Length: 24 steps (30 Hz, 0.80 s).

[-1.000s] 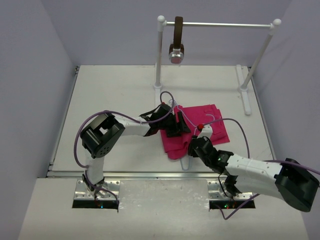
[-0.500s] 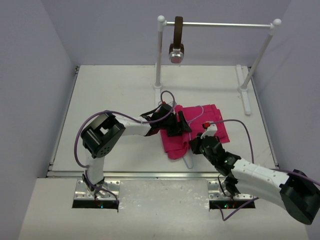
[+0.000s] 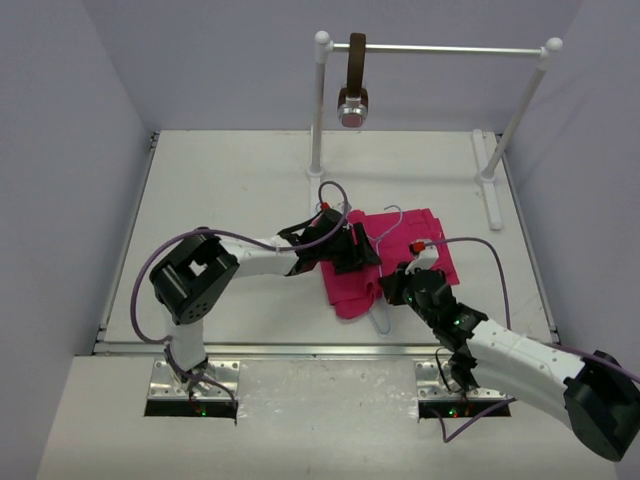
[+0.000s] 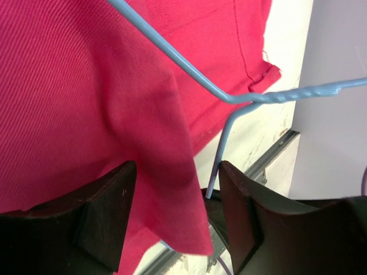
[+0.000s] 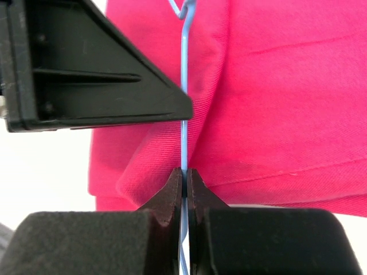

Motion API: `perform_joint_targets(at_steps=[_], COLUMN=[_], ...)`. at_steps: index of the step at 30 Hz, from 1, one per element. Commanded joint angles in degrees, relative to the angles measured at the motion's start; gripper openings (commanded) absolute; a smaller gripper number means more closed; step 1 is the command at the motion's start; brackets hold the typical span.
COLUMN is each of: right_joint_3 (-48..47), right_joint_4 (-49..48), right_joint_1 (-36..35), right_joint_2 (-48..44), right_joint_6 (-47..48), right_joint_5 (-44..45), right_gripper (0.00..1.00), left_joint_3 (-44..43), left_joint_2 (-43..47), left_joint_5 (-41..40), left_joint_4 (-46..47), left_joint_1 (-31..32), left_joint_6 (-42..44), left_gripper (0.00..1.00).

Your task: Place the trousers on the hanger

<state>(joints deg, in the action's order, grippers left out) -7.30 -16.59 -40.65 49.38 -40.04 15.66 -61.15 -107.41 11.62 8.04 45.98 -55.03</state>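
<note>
White matte bench (image 3: 230, 200) carries everything. White rail rack (image 3: 440, 47) stands at the far edge, with round knobs on its post tops. Trousers (image 3: 347, 288): magenta, fine-ribbed weave, stitched hem, lying rumpled mid-bench, right of centre. Left hand (image 4: 178, 169): black fingers spread, with a loose fold of trousers hanging between them; contact with the cloth is possible but the view is unclear. Right hand (image 5: 184, 177): black tips pressed together, pinching the hanger (image 5: 184, 143) wire. Hanger: thin pale blue wire with a twisted neck, across the trousers. Brown strap (image 3: 354, 70) with a round metallic end hangs from the rail.
</note>
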Motion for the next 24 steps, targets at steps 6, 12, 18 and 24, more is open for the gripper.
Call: perform_joint_targets(at_steps=[6, 12, 18, 24], right_joint_3=[-1.4, -2.4, -2.46, -2.55], right_joint_4=[2.97, 4.88, 5.37, 4.96], right_joint_1=[0.22, 0.22, 0.22, 0.19], right_joint_2=[-6.66, -6.84, -7.31, -6.86], right_joint_6=[1.81, 2.62, 2.31, 1.96], right_joint_5=[-0.37, 0.07, -0.58, -1.82], right_gripper=[0.0, 0.0, 0.0, 0.0], left_joint_3=[0.62, 3.91, 7.84, 8.12], left_joint_2=[12.68, 14.51, 13.1, 9.02], left_joint_5=[-8.55, -10.17, -0.66, 5.14], left_joint_4=[-4.9, -7.95, -0.03, 6.52], left_joint_1=[0.78, 1.2, 1.28, 2.71], left_joint_6=[0.97, -0.52, -1.14, -3.51], left_gripper=[0.57, 0.18, 0.0, 0.0])
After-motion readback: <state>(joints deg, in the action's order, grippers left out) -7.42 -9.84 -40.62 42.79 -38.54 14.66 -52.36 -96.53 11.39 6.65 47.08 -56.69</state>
